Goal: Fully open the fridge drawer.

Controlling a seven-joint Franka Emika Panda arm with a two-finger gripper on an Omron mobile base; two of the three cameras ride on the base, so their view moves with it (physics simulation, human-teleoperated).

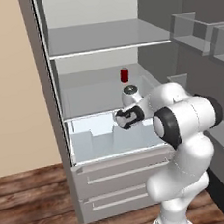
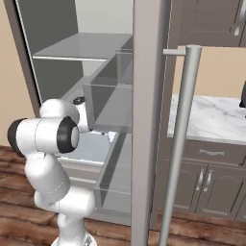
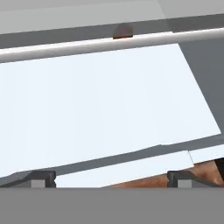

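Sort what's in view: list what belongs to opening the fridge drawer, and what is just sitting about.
Belongs to the job:
fridge drawer
pincer, its tips at the drawer's front wall

Just about:
red can on the shelf above
grey drawer fronts below
glass shelves
door bins

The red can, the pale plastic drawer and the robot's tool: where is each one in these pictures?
red can (image 1: 124, 75): left base view, middle of its side, on the glass shelf.
fridge drawer (image 1: 95, 144): left base view, its notched front wall.
tool (image 3: 111, 178): hand view, between the two dark tips, spread apart over the drawer.
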